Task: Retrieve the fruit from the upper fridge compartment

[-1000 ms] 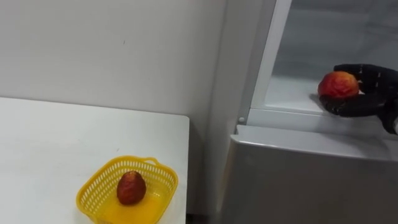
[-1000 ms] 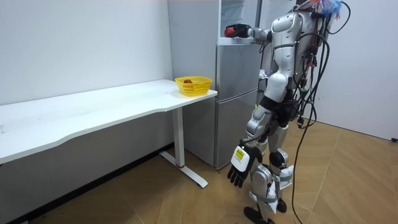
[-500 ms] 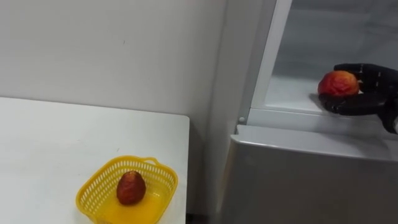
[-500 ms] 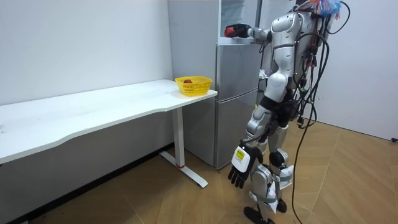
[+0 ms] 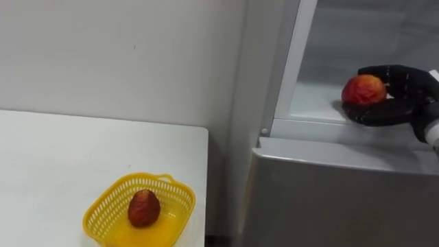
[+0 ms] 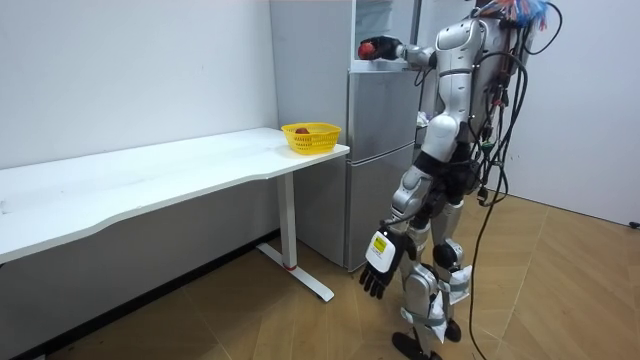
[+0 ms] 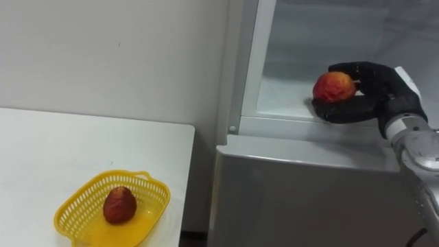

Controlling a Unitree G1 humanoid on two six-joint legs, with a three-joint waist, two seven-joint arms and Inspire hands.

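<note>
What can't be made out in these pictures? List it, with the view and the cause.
Upper fridge compartment: eye views' top and right edges cut it off; further contents unknown.
Red fruit: its underside is covered by the right hand curled round it.
Fruit in the yellow basket: too blurred to name.
Left hand: eye views, out of frame in both.

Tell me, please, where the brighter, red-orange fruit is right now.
In the left eye view's upper right, the red-orange fruit is held in the right hand, at the front of the open upper fridge compartment.
</note>
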